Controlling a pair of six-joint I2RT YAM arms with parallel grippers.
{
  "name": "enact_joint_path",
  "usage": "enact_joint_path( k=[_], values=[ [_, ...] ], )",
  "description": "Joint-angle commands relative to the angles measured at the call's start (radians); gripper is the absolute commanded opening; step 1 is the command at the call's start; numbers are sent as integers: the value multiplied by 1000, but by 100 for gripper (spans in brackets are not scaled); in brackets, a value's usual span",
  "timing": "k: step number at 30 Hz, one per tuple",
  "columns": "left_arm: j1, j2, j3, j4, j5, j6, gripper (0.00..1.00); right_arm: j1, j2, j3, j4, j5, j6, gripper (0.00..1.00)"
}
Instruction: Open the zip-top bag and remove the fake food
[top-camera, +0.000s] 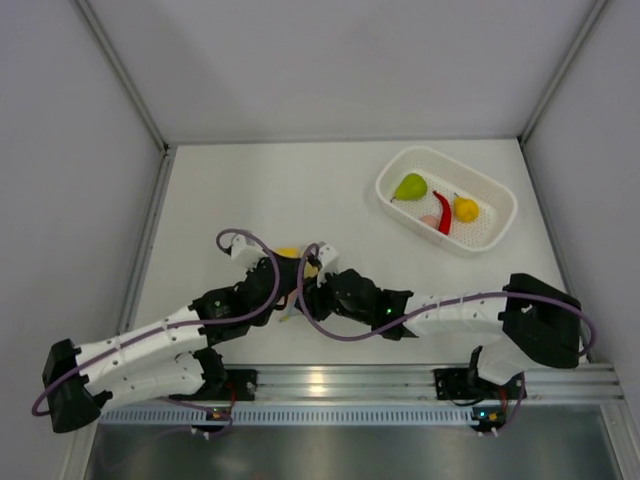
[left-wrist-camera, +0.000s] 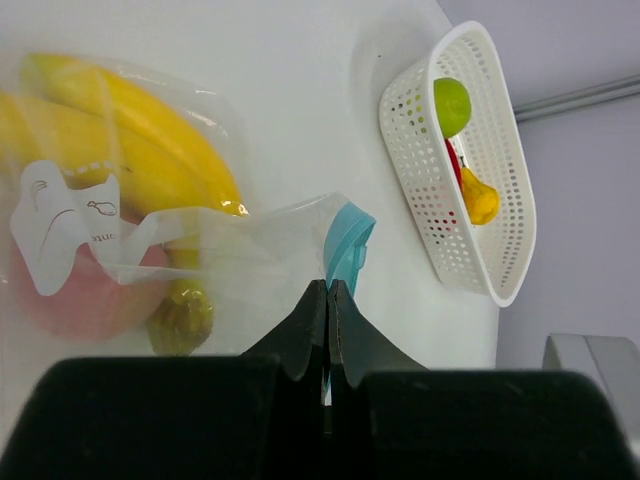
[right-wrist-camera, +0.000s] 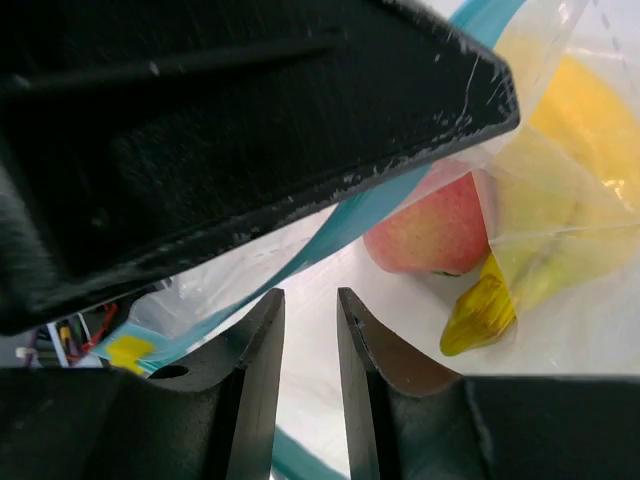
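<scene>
The zip-top bag (left-wrist-camera: 250, 250) lies on the white table between my two arms and shows as a yellow spot (top-camera: 289, 254) from above. It holds a yellow banana bunch (left-wrist-camera: 140, 130) and a pink piece (left-wrist-camera: 80, 290). My left gripper (left-wrist-camera: 328, 283) is shut on the bag's light blue zip strip (left-wrist-camera: 348, 245), and from above it (top-camera: 282, 283) sits at the bag's near edge. My right gripper (right-wrist-camera: 311, 293) faces the bag mouth right under the left gripper's black body (right-wrist-camera: 200, 130). Its jaws stand a little apart, just below the strip (right-wrist-camera: 350, 215), near the pink piece (right-wrist-camera: 435, 230).
A white perforated basket (top-camera: 468, 171) stands at the back right with a green pear (top-camera: 410, 187), a red chili (top-camera: 444, 213) and a yellow-orange fruit (top-camera: 466, 209) in it. The left wrist view has the basket (left-wrist-camera: 500, 250) to its right. Grey walls enclose the table.
</scene>
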Motion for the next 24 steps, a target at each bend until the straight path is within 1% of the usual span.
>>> enact_joint_path(
  k=[1,5,8,10,11,12,14,15,16,18,20,24],
  values=[
    [-3,-33,-6,82,-18,-29,0,5,-67,-5,59,30,25,28],
    [-5,-34,9,84,-6,-47,0,7,-33,19,71,-41,14,29],
    [-3,-28,34,85,17,-70,0,8,24,59,77,-30,14,29],
    [-5,-26,46,84,28,-88,0,8,56,90,73,40,33,29],
    [-3,-28,47,84,31,-95,0,10,65,97,62,121,42,32],
    [-5,-28,47,85,36,-117,0,10,82,106,62,169,72,34],
    [-9,-30,47,84,37,-140,0,10,102,117,70,252,93,35],
    [-13,-28,47,84,34,-165,0,8,117,122,77,333,109,35],
    [-17,-25,49,84,34,-176,0,8,124,123,83,370,123,35],
    [-25,-20,53,85,28,-208,0,2,145,120,120,415,136,36],
    [-39,-8,72,87,24,-217,0,-9,159,126,120,404,156,36],
    [-68,10,112,85,-1,-213,0,-50,212,162,30,372,223,36]
  ],
)
